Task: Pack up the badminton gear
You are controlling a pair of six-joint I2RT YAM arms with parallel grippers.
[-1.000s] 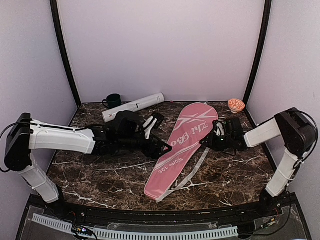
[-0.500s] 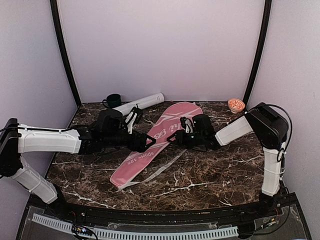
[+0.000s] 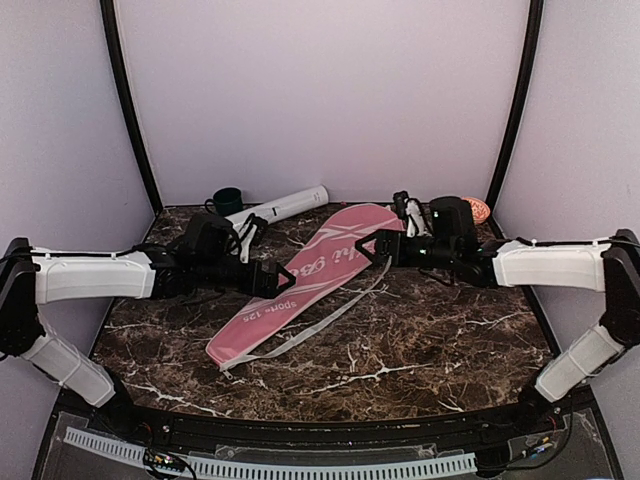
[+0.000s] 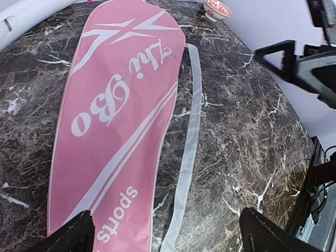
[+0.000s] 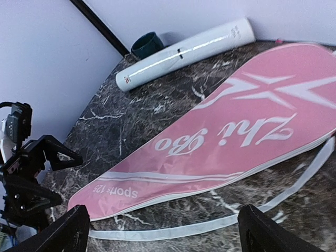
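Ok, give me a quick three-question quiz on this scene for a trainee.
1. True or false: the left gripper is shut on the bag.
2. Fill in: the bowl stands in the back ____ corner.
3. What lies right beside the mug? A) bag B) tube C) bowl

Key: 1 false; 2 right; 3 B.
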